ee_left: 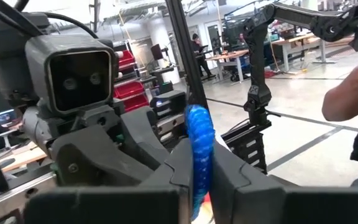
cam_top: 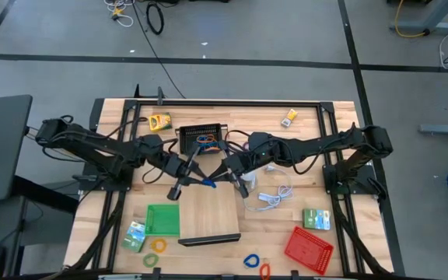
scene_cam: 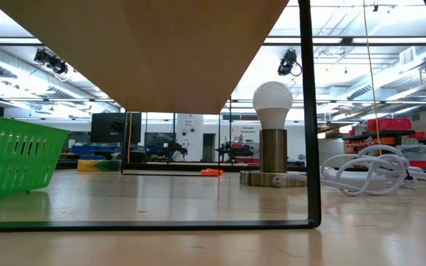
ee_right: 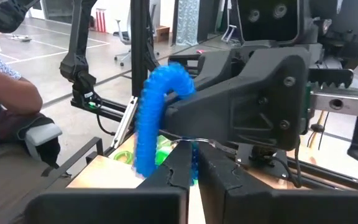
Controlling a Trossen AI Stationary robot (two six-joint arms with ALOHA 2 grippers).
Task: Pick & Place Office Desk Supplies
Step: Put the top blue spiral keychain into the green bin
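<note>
My 2 arms meet mid-counter, above far edge of pale wooden board [cam_top: 207, 211]. Blue loop clip [cam_top: 209, 183] held between both. Left jaws [ee_left: 194, 180] clamped on blue loop clip, seen edge-on. Right jaws [ee_right: 191, 171] clamped on its other end. Black mesh tray [cam_top: 202, 137] just behind. Green tray [cam_top: 162, 219] left of board, red tray [cam_top: 309, 246] near right corner of counter [cam_top: 348, 241].
</note>
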